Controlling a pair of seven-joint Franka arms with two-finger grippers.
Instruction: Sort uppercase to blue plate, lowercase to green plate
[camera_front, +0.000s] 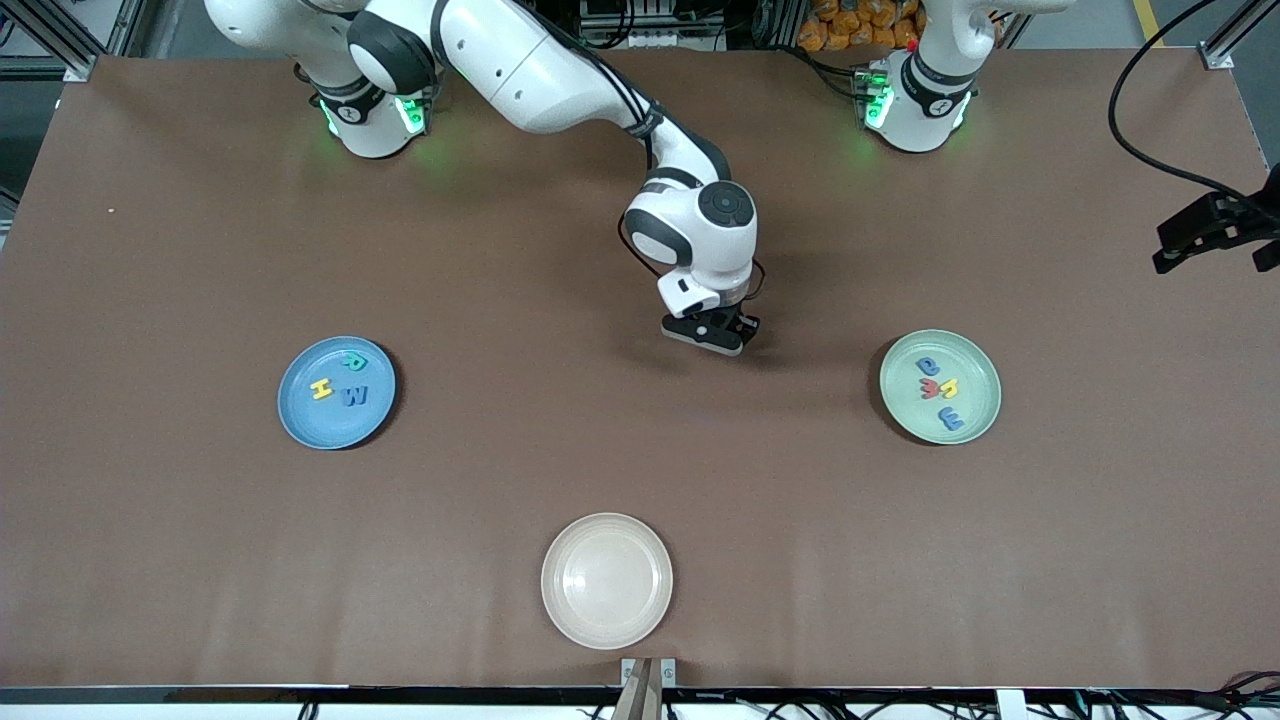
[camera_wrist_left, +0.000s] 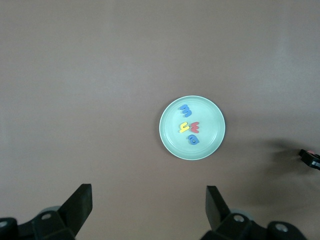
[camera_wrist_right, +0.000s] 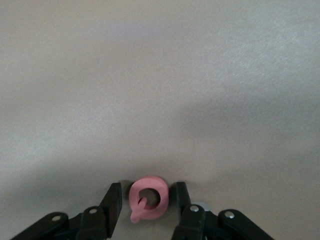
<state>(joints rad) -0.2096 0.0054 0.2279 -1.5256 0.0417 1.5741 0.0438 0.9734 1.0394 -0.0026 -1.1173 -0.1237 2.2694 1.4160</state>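
A pink-red Q (camera_wrist_right: 163, 198) lies flat on the brown table, about midway between the two plates. My right gripper (camera_front: 712, 335) is down around it, open, with one finger (camera_wrist_right: 114, 200) close on each side and a thin gap left at both. In the front view the Q is hidden under that hand. The blue plate (camera_front: 300, 415) holds a yellow H (camera_front: 321, 389), a green R (camera_front: 353, 362) and a blue W (camera_front: 355, 396). The green plate (camera_front: 975, 425) holds several lowercase letters (camera_front: 940, 392). My left gripper (camera_wrist_left: 149, 192) waits open, high above the table, with nothing in it.
An empty cream plate (camera_front: 606, 580) sits near the table's front edge, nearer to the front camera than the right gripper. The left wrist view shows the green plate (camera_wrist_left: 212, 145) from well above, with bare table all round it.
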